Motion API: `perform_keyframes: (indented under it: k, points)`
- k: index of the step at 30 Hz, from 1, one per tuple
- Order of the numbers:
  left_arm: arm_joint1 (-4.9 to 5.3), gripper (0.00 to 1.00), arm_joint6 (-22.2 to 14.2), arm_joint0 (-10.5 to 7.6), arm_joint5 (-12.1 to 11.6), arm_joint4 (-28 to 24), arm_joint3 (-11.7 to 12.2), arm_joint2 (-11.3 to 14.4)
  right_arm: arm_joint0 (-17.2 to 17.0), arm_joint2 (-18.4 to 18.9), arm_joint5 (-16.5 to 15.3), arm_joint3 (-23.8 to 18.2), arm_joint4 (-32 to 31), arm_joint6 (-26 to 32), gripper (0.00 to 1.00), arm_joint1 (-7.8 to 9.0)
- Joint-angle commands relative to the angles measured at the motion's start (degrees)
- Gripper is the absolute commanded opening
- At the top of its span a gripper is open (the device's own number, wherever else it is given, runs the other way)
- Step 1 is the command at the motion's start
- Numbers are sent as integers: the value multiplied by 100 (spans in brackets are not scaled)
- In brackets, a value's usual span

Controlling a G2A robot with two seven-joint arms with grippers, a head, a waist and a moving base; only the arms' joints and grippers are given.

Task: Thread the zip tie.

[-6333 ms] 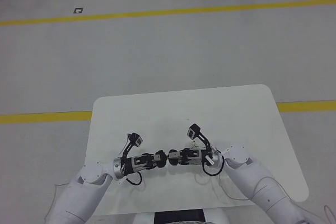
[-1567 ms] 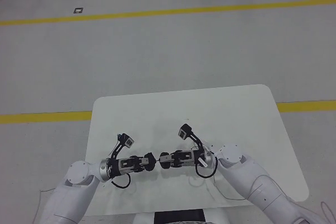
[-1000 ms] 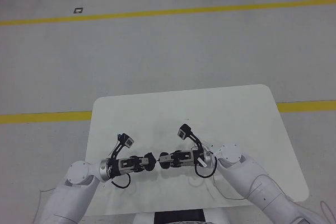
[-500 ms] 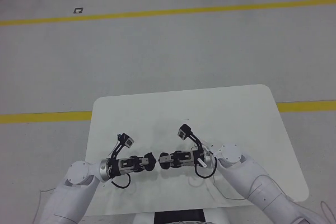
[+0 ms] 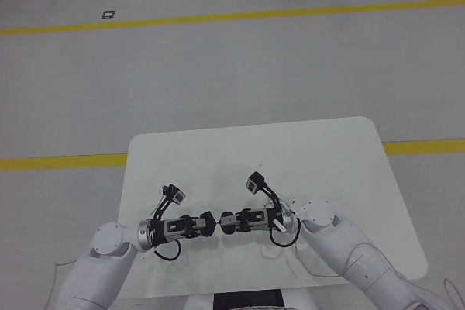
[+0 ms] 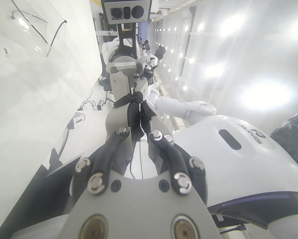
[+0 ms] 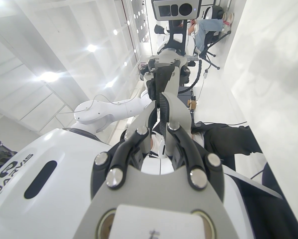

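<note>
white table [image 5: 333, 155]; left gripper [image 5: 208, 222], right gripper [image 5: 224, 219] tip-to-tip above it, both closed; held thing unclear

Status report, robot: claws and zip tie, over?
Left claw and right claw shut, tip to tip above the table. Zip tie too thin to make out. No obstruction seen.

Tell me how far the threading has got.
Done: the left gripper and right gripper are shut, tip to tip above the rounded white table. In hand: apparently aligning the thin plastic zip tie's ends, too small to make out. Left: threading cannot be confirmed, so feeding and pulling through likely remain.
</note>
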Motion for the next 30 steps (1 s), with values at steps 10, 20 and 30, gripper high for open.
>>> perform_keyframes:
  k: [10,20,30]
  points:
    - [0,10,0,0,0,0,0,0,-6,2,-18,-2,-1,-21,0,2]
    - [0,9,0,0,0,0,0,0,10,-17,5,-14,-14,-1,0,1]
    - [0,8,0,0,0,0,0,0,31,-50,19,-5,-34,-11,0,-6]
